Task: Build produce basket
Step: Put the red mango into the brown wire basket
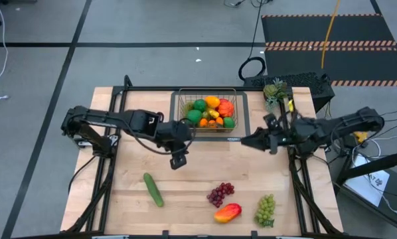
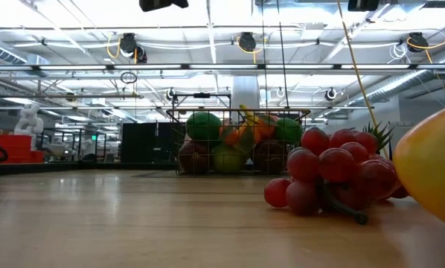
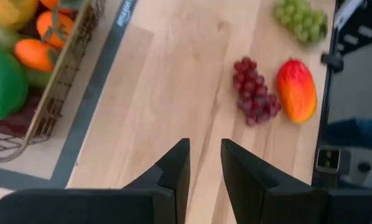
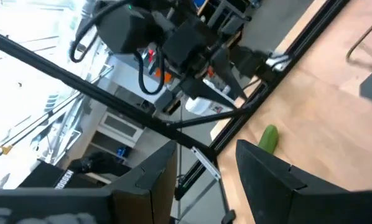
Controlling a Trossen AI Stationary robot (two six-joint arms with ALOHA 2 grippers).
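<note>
We see the basket [image 1: 207, 111] at the far middle of the desk [image 1: 125, 192], a small rectangular cage of thin dark wire with open grid sides, sitting on a dark mat [image 1: 241, 133]. It is heaped with produce: a large green fruit [image 1: 199, 105], an orange one [image 1: 212, 101], a red piece [image 1: 226, 106] and smaller orange and green pieces below them. In the low view the fruit rises above the basket's rim.

The left end effector [image 1: 178, 160] hangs just in front of the basket's left corner, on the near side. Its two fingers [image 3: 176, 168] stand a little apart with nothing between them. Ahead of it, toward the near edge, lie the purple grapes [image 1: 220, 194], dark red and tightly bunched, with the mango [image 1: 227, 212], red fading to yellow, just beside them. The green grapes [image 1: 265, 210] lie to the right of the mango. The cucumber [image 1: 153, 189], long and dark green, lies alone, nearer than this end effector and to its left.

The right end effector [image 1: 246, 141] hovers just off the basket's right near corner, its fingers [image 4: 267, 174] apart and empty. A spiky green piece [image 1: 275, 90] stands behind it, right of the basket.
</note>
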